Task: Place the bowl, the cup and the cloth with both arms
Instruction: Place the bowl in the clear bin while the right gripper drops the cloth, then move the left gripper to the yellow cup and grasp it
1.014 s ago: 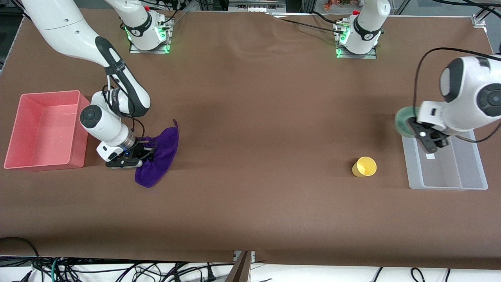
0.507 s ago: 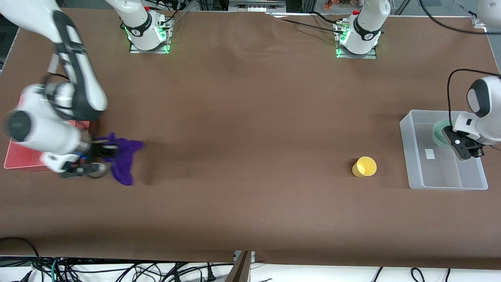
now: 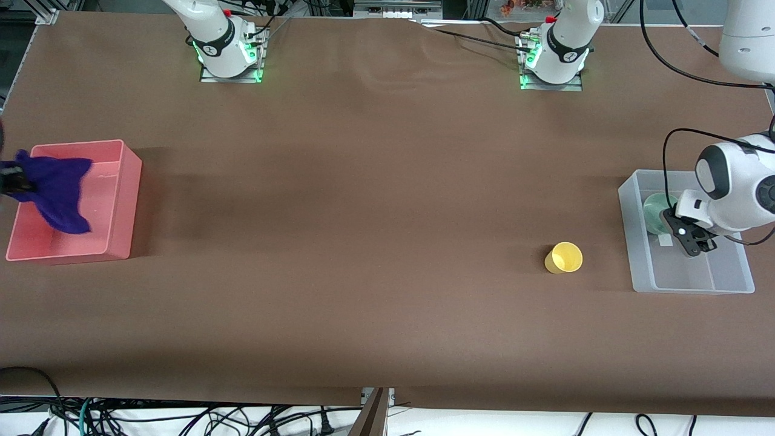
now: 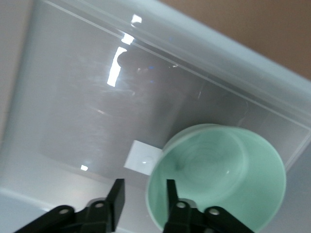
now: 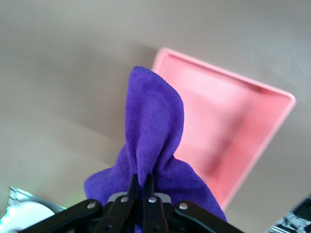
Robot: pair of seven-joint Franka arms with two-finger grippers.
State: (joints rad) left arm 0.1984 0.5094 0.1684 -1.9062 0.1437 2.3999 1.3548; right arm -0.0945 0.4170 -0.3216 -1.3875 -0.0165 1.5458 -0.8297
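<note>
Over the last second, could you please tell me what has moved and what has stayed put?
The right pincer, shut on the cloth, lifted it off the table and carried it over the pink bin. The left pincer brought the bowl down into the clear bin; its fingers now stand apart around the rim. The cup stayed put.

A big brown worktop fills almost the whole front view, with soft wrinkles near its top edge. Below its lower edge, a tangle of black cables lies on a pale floor. Metal frames stand along the top.
</note>
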